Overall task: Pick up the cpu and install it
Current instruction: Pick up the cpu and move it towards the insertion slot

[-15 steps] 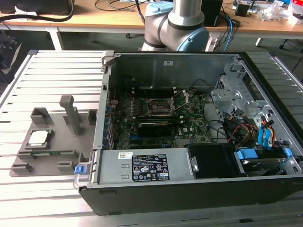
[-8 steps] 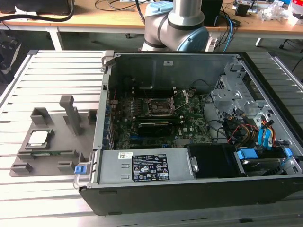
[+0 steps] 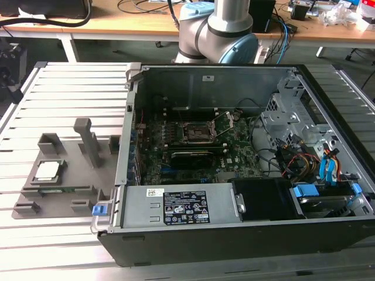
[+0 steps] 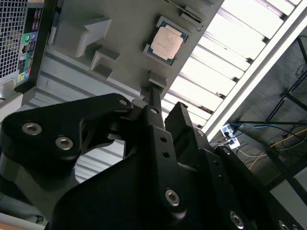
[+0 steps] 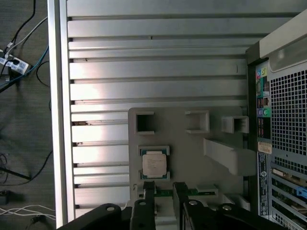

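Task is at the start, as far as I can judge; the cpu (image 3: 48, 170) lies flat, silver top up, in its pocket on the grey tray (image 3: 76, 175), which sits on the slatted metal surface (image 3: 70, 88) at the exterior view's left of the open case (image 3: 205, 246); so no pick yet, and no install. The socket (image 3: 196, 133), mid-board (image 3: 234, 152) inside the case, looks empty, though it's too small to be sure. Both steps, pick-up and seating, are left to do.

Pose: the arm (image 3: 225, 23) stands behind the case and rises out of shot at the top of the exterior view. Both wrist views look down past the tool (image 5: 164, 194) onto the tray; in the first wrist view the cpu (image 5: 154, 164) lies just ahead of the fingertips (image 5: 148, 189), roughly in line w/ the gap between them. The second wrist view has the tool (image 4: 165, 108) pointing toward the cpu (image 4: 167, 40) w/ clear air between; I'd say it hovers above the tray, not touching anything. Its jaws stand apart w/ a narrow-to-moderate gap and hold nothing.
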Action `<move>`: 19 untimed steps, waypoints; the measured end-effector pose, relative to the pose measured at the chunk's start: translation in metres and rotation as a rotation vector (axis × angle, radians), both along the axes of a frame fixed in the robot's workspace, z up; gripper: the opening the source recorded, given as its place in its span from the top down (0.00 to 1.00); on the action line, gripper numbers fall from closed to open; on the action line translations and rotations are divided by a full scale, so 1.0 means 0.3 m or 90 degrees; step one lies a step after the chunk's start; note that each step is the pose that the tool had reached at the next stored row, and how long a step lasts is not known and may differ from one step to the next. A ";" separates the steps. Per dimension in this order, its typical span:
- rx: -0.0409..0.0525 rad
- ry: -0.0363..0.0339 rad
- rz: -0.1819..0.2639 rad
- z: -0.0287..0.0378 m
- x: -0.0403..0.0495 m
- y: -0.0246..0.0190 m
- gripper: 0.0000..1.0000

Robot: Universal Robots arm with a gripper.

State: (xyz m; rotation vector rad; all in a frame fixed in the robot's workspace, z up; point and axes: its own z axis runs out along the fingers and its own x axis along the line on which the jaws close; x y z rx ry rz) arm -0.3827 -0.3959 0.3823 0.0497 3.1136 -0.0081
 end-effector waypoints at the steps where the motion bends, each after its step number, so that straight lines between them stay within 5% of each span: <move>1: 0.0000 0.0000 0.000 0.000 0.000 0.000 0.64; 7: 0.0000 0.0000 0.000 0.000 0.000 0.000 0.38; 10: 0.0000 0.0000 0.031 0.000 -0.001 0.000 0.38; 19: 0.0000 0.0000 0.032 -0.017 -0.001 0.000 0.38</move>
